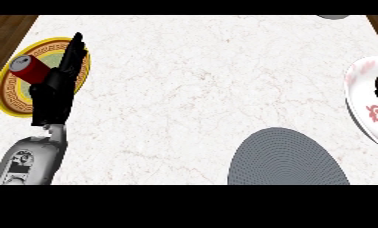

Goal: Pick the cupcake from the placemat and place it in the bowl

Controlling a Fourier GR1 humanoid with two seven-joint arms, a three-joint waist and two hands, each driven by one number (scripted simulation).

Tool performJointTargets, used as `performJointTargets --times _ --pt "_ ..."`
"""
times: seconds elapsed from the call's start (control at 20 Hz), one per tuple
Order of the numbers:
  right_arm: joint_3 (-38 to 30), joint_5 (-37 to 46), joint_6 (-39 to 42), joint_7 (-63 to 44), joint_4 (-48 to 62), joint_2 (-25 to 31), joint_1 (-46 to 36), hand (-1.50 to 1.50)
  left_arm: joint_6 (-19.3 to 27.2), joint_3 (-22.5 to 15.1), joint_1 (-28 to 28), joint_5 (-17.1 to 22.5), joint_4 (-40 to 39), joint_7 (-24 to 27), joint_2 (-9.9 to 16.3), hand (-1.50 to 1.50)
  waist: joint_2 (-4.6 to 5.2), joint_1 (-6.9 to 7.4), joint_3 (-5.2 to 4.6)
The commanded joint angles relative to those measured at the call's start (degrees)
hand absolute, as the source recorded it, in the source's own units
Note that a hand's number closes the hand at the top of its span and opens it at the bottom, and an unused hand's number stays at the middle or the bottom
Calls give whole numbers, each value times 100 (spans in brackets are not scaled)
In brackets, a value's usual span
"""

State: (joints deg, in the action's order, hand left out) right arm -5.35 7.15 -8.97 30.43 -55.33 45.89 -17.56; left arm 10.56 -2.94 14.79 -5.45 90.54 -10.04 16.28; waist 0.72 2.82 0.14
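White marble desk (199,87), wood edge upper left. One grey placemat (286,159) lower right, one bowl (363,97) right edge, one yellow plate (22,103) with red can (28,69) left. Left robot hand (65,69) fingers straight, pressed together, over plate.

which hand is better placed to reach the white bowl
Right: the bowl sits at the view's right edge, where a dark sliver, probably the right hand, shows. The left hand is far across, over the yellow plate.
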Motion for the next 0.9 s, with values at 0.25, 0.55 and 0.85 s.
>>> performJointTargets --times 0.25,0.55,0.85 --pt "134 120 1048 979 2543 -565 -1356 -150 26 -148 -77 -145 143 -81 -159 0 15 32 12" --pt "-265 -105 1663 1706 3469 -560 -2052 -150 116 23 199 -254 -342 92 -191 0 25 -79 8" --pt "-707 -362 2554 1868 4228 109 -2296 -150 -18 102 -353 -136 323 5 -98 0 -6 -60 6"
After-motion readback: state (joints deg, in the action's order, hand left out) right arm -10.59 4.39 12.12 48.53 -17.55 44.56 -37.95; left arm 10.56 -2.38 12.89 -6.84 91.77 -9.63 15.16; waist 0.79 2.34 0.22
